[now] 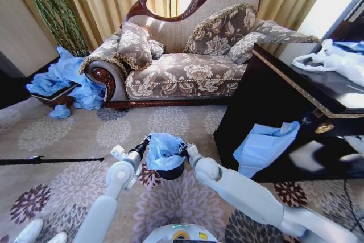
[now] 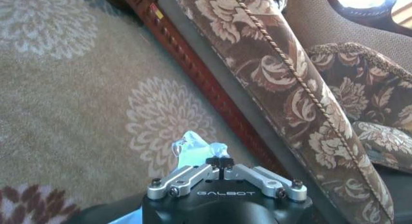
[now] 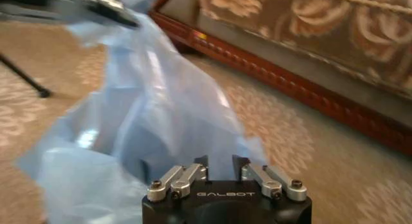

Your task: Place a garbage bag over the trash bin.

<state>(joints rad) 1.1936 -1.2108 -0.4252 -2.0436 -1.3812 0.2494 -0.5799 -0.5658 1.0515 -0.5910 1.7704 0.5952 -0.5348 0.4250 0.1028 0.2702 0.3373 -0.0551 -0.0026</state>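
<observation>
The light-blue garbage bag (image 1: 164, 151) hangs over the small black trash bin (image 1: 172, 173) on the carpet just in front of me, its mouth spread between my two grippers. My left gripper (image 1: 147, 140) is at the bag's left rim; in the left wrist view it (image 2: 222, 162) is shut on a crumpled corner of the bag (image 2: 193, 147). At the right rim is my right gripper (image 1: 185, 149). In the right wrist view its fingers (image 3: 201, 161) stand a little apart with the bag's film (image 3: 161, 113) lying between and beyond them. Most of the bin is hidden under the bag.
A patterned sofa (image 1: 187, 72) stands behind the bin. At the far left, a wicker basket (image 1: 54, 98) is heaped with blue bags. A black cabinet (image 1: 284, 95) on the right has a blue sheet (image 1: 264, 146) hanging from it and white bags (image 1: 335, 61) on top. A black rod (image 1: 51, 160) lies on the left carpet.
</observation>
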